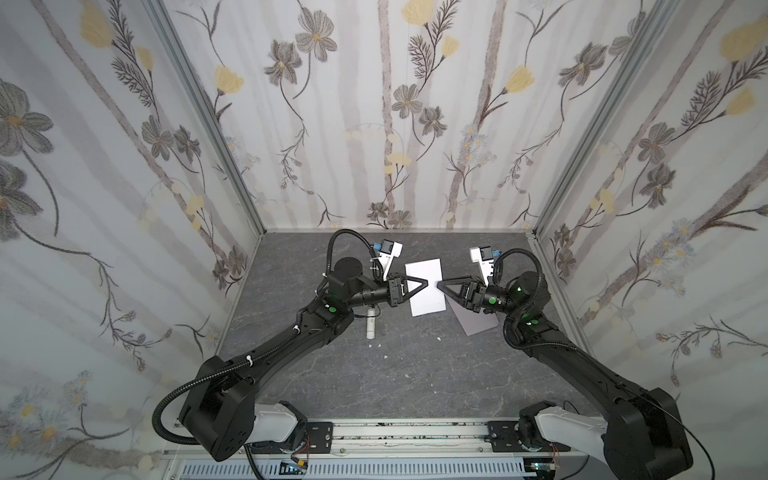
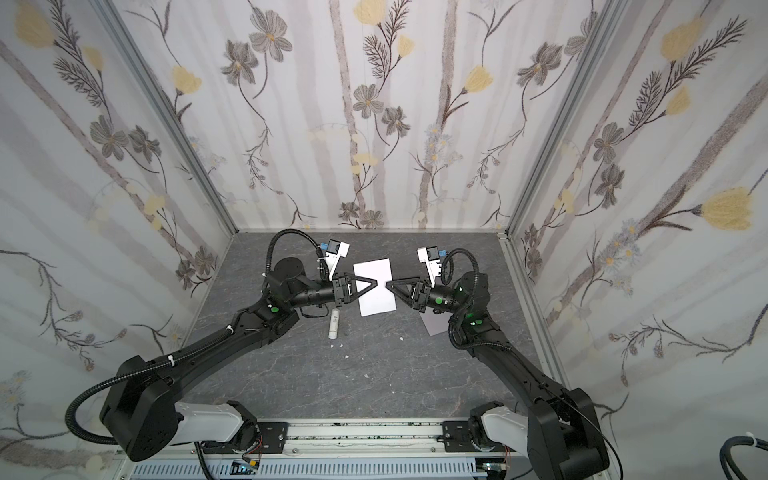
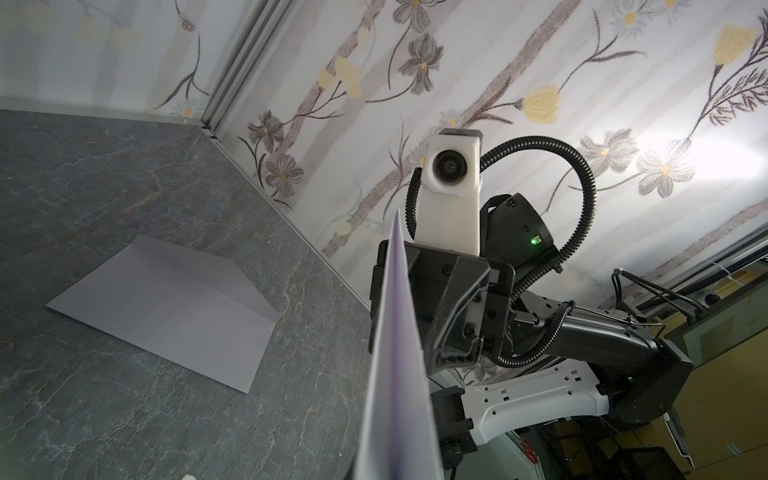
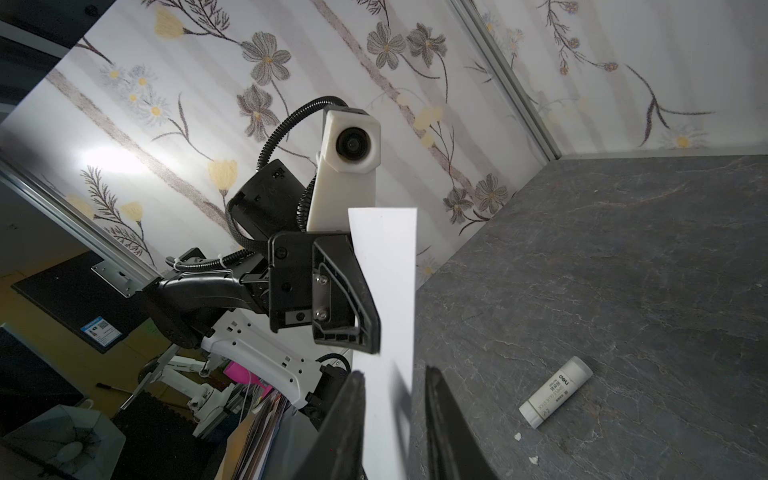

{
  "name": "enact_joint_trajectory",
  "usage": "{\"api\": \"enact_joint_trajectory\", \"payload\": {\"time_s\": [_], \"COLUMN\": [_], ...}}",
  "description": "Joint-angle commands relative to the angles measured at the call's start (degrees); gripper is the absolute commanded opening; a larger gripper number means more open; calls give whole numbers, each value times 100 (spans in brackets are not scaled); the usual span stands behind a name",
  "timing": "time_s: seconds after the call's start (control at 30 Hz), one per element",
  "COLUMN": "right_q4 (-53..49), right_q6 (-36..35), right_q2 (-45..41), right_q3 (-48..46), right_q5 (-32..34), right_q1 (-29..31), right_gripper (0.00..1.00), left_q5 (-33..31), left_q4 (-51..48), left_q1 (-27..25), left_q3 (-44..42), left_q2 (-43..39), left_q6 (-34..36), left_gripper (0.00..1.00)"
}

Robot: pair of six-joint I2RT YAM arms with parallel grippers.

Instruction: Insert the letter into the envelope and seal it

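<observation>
The letter (image 1: 430, 301), showing plain white from above, hangs level over the back of the table in both top views (image 2: 376, 301). My left gripper (image 1: 424, 283) is shut on its left edge. In the left wrist view the sheet (image 3: 395, 374) runs edge-on and hides the fingers. My right gripper (image 1: 440, 285) is closing on the opposite edge. In the right wrist view its fingers (image 4: 353, 399) closely bracket the paper (image 4: 386, 257). The grey-lavender envelope (image 1: 473, 322) lies flat on the table under my right arm, flap open (image 3: 166, 307).
A white glue stick (image 1: 370, 326) lies on the dark stone-patterned table (image 1: 374, 374) below my left wrist, also in the right wrist view (image 4: 555, 392). Small white paper scraps (image 1: 378, 345) lie near it. Flowered walls close in three sides.
</observation>
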Motion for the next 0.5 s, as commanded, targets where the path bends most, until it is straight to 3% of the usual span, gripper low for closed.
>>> {"api": "enact_joint_trajectory", "payload": {"time_s": [0.0, 0.07, 0.17, 0.23, 0.33, 0.4, 0.47], "right_q4": [300, 333, 337, 323, 326, 395, 466], "right_q6": [68, 95, 96, 80, 71, 104, 152], "right_q2": [-9, -22, -48, -75, -93, -93, -101], "right_q3": [-59, -80, -113, -140, -206, -275, -341], "right_q5": [11, 34, 51, 65, 61, 47, 43], "right_q1": [14, 27, 27, 35, 35, 39, 43], "right_gripper": [0, 3, 39, 47, 39, 2, 0], "left_q5": [12, 8, -1, -17, -79, -86, -83], "left_q4": [247, 247, 256, 265, 278, 283, 291], "left_q1": [7, 1, 8, 14, 16, 17, 26], "left_q3": [60, 60, 64, 52, 22, 22, 27], "left_q2": [-13, -14, -20, -35, -55, -47, -46], "left_q6": [-88, -84, -88, -89, -60, -65, -84], "left_gripper": [0, 0, 0, 0, 0, 0, 0]}}
